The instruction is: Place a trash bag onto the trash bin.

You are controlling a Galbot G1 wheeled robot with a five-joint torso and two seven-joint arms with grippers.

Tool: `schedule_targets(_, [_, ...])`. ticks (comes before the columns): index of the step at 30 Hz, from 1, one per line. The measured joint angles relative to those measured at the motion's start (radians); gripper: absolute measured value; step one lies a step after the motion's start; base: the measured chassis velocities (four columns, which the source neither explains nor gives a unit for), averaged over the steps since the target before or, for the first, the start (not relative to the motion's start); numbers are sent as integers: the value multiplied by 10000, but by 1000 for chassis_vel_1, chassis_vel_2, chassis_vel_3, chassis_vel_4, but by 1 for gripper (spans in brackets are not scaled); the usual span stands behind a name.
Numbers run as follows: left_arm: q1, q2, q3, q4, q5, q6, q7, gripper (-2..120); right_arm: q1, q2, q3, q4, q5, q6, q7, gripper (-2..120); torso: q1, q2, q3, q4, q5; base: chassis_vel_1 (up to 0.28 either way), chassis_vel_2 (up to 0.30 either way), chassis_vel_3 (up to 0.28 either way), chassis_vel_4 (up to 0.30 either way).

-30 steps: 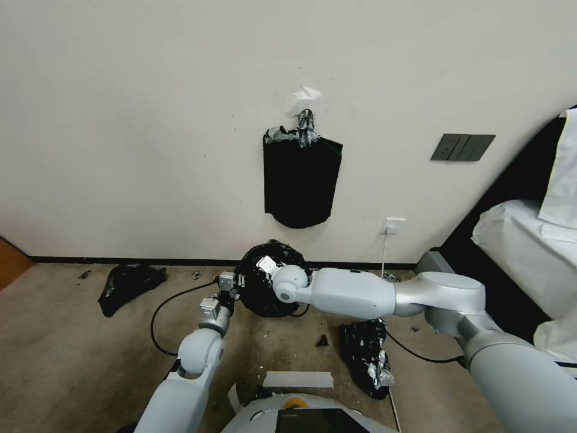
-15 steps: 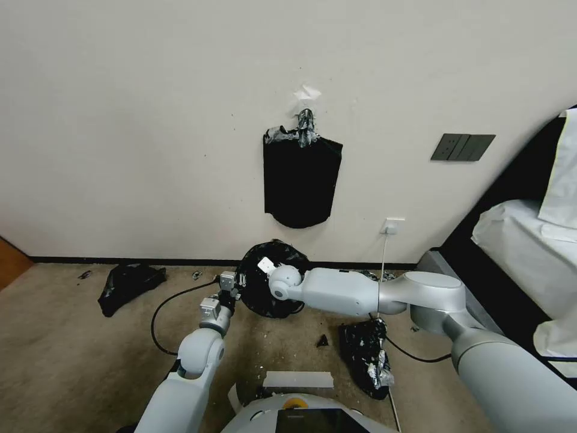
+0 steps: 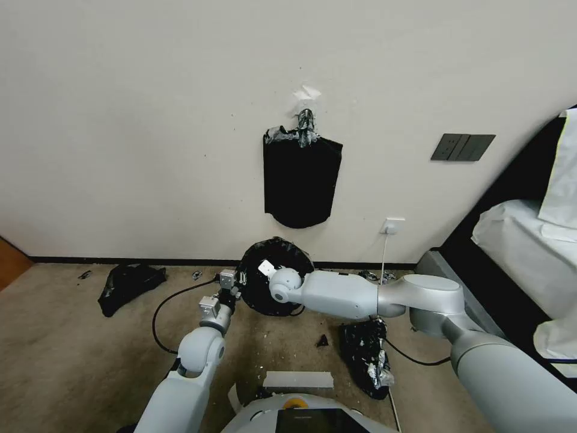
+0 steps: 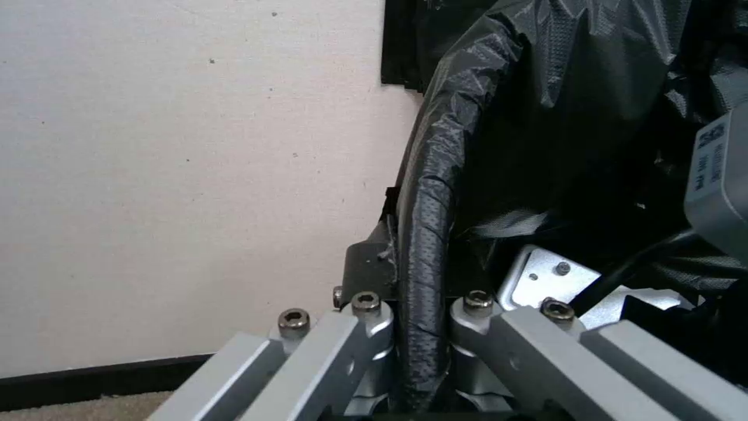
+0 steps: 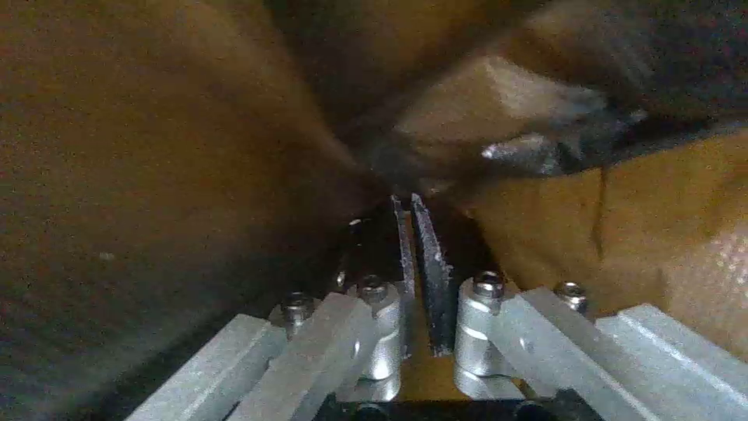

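The trash bag (image 3: 281,248), glossy black, forms a round open mouth on the floor by the wall; the trash bin is hidden under it. My left gripper (image 3: 238,281) holds the bag's near-left rim. In the left wrist view its fingers (image 4: 366,266) are shut on the plastic-wrapped rim (image 4: 425,204). My right arm reaches in from the right, and my right gripper (image 3: 264,266) sits inside the mouth. The right wrist view has that gripper (image 5: 409,204) shut, with folds of the bag (image 5: 499,117) gathering at its tips.
A flat black bundle of bags (image 3: 300,180) hangs on the wall above. Black plastic heaps lie at the left (image 3: 129,282) and near right (image 3: 366,355). A black cable (image 3: 157,313) loops on the carpet. A white-covered bed (image 3: 529,252) stands to the right.
My right arm has drawn leftward, its elbow closer to the bag. The bag's mouth now looks rounder and spreads wider towards the wall. My left arm has held still.
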Motion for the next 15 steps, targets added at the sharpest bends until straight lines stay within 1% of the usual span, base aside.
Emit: schedule_targets(15, [46,20,17,-86,-217,57,9,1,-86,-39,38,-113,-152,5,-62,6,0,0,0,1,1,0,0,0,0])
